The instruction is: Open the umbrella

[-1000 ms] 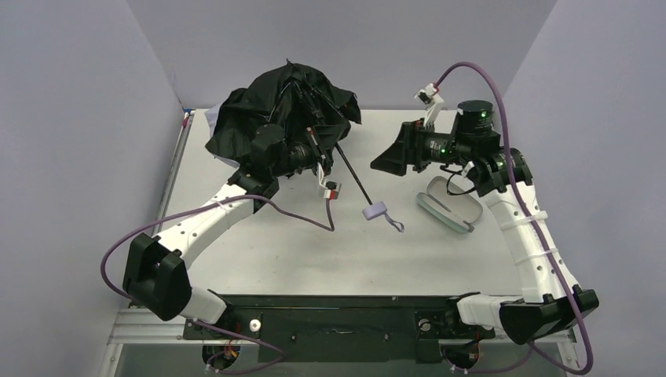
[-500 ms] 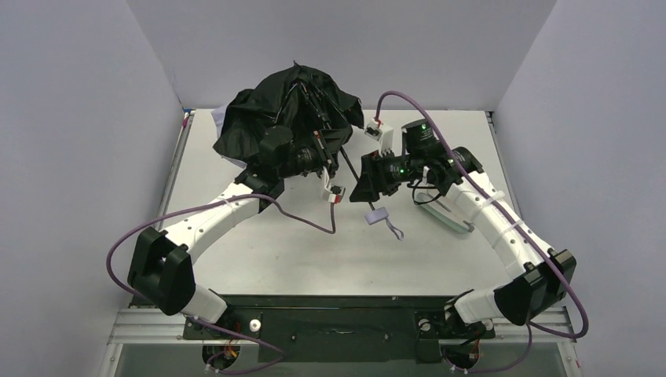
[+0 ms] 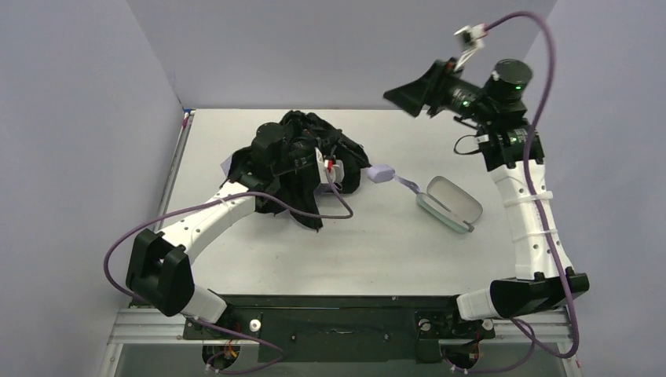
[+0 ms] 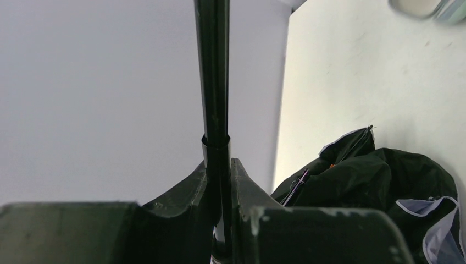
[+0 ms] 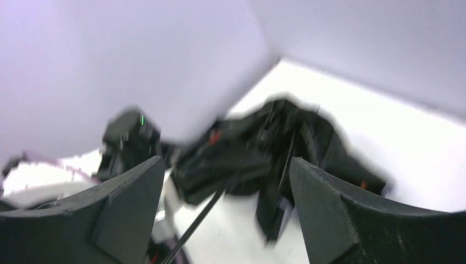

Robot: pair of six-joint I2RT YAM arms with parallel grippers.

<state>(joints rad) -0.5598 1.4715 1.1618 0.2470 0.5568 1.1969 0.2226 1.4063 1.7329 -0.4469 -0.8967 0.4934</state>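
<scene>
The umbrella [image 3: 345,161] was judged not yet opened, heaped on the counter [image 3: 353,251] near the green case [image 3: 449,203], shaft [image 4: 213,66] clamped by the left gripper [image 4: 218,171], right gripper [image 5: 226,165] spread wide, empty.

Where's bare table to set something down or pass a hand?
Free: near strip of table between arm bases and the umbrella and mint case; far right corner behind the case. Crowded: centre-left, where the left gripper clamps the umbrella's shaft; the strap crosses the gap from handle to case.
</scene>
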